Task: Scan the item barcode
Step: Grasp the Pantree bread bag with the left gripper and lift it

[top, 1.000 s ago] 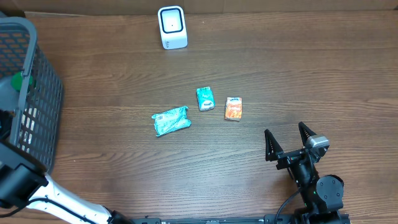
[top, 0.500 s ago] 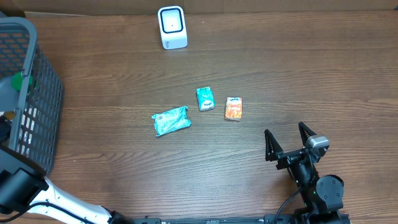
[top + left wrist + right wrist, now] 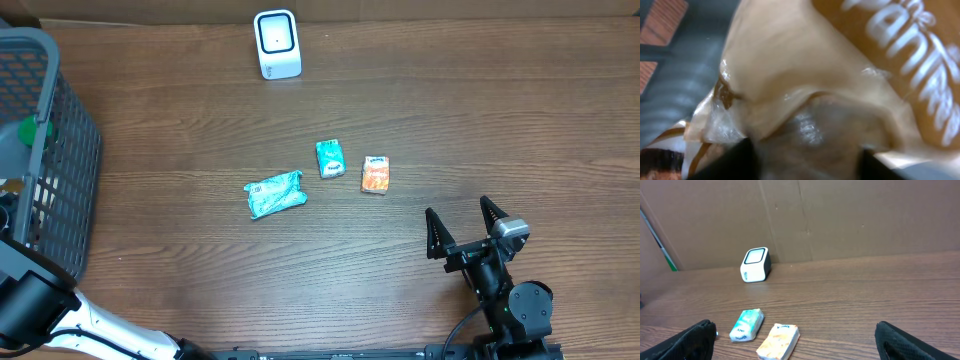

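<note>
The overhead camera looks straight down on the brown wooden table point(image 3: 300, 270), from the grey plastic mesh basket point(image 3: 75, 160) at its left edge to the white box-shaped scanner point(image 3: 277, 45) at its far edge. The right wrist camera sits low by the near edge, facing the far edge. Both views share the scanner, the teal packet point(image 3: 330, 158) and the orange packet point(image 3: 375, 174). The left wrist camera is pressed close against a glossy tan wrapper point(image 3: 805, 100).

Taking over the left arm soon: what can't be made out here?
Left tool: left wrist view, blurred; grip on the tan wrapper unclear.
Wrapper's print: cut by the frame edge; no barcode visible.
Contents of the basket: overhead, hidden by mesh.
Barcode on the orange packet: overhead, too small.
</note>
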